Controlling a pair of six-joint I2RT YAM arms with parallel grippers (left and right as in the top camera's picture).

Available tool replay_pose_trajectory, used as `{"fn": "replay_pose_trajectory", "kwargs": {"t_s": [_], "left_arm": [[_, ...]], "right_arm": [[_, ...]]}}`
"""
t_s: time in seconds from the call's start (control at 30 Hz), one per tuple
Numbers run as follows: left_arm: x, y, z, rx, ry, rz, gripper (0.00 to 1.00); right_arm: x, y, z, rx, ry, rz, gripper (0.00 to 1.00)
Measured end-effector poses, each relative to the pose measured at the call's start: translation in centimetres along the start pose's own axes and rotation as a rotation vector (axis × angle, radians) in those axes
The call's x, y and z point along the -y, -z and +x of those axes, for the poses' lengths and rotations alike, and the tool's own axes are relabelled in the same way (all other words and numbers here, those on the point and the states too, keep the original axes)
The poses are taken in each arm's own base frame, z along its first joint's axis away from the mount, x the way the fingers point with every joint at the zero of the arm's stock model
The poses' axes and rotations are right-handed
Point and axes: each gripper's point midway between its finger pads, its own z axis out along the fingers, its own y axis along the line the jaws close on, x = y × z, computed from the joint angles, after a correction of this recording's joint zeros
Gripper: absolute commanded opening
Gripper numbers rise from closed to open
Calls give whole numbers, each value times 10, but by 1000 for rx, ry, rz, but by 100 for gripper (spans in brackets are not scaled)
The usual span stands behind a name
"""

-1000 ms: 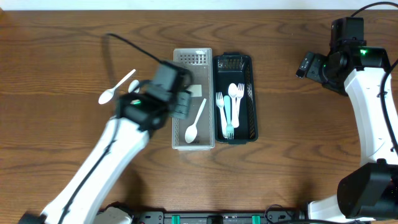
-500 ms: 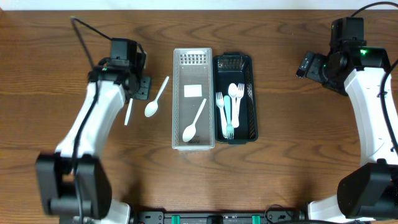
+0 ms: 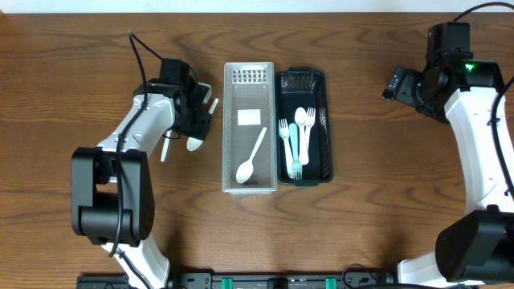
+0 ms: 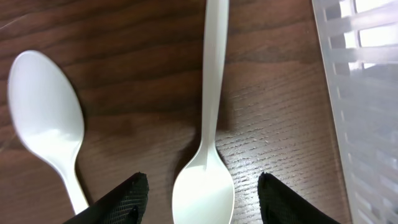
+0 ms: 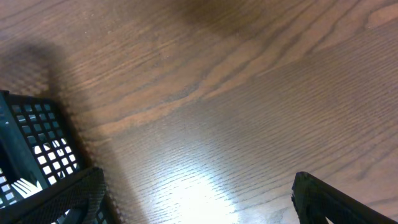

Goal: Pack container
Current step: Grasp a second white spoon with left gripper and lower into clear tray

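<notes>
Now, left gripper [image 4: 208,200] hung open over a white spoon [image 4: 211,112] lying just left of the clear tray [image 3: 227,152], nothing held. Closing there could pinch the slick bowl and flick it into the neighbouring spoon [image 4: 46,124]. Right gripper [image 5: 199,205] gaped empty, well right of the tray.

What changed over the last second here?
The left gripper swung from above the clear plastic tray out to the left, then back right; open, it now straddles the bowl of a white plastic spoon lying on the wooden table, not gripping it. Unchanged: the right gripper, the white spoon inside the tray, the cutlery in the dark mesh basket.
</notes>
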Motion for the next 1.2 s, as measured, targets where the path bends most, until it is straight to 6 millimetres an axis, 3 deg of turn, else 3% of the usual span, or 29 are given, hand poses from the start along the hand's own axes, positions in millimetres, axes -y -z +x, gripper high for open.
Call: {"fn": "replay_pose_trajectory", "kwargs": {"t_s": [0.3, 0.33, 0.43, 0.57, 0.87, 0.97, 1.03, 1.2], "left_arm": [[-1, -26, 3, -31, -60, 17, 59], [-1, -27, 3, -31, -66, 16, 56], [-2, -27, 3, -30, -69, 15, 31], [-1, -27, 4, -34, -78, 16, 6], [4, -21, 22, -104, -33, 37, 6], [8, 0, 28, -124, -18, 42, 6], [9, 29, 17, -81, 0, 29, 6], [17, 139, -39, 243, 53, -28, 6]], "right_arm": [[0, 0, 1, -2, 0, 1, 99], [0, 0, 1, -3, 0, 1, 99], [0, 0, 1, -3, 0, 1, 99], [0, 0, 1, -3, 0, 1, 99], [1, 0, 2, -7, 1, 3, 99], [1, 0, 2, -8, 1, 4, 99], [1, 0, 2, -7, 0, 3, 99], [1, 0, 2, -7, 1, 3, 99]]}}
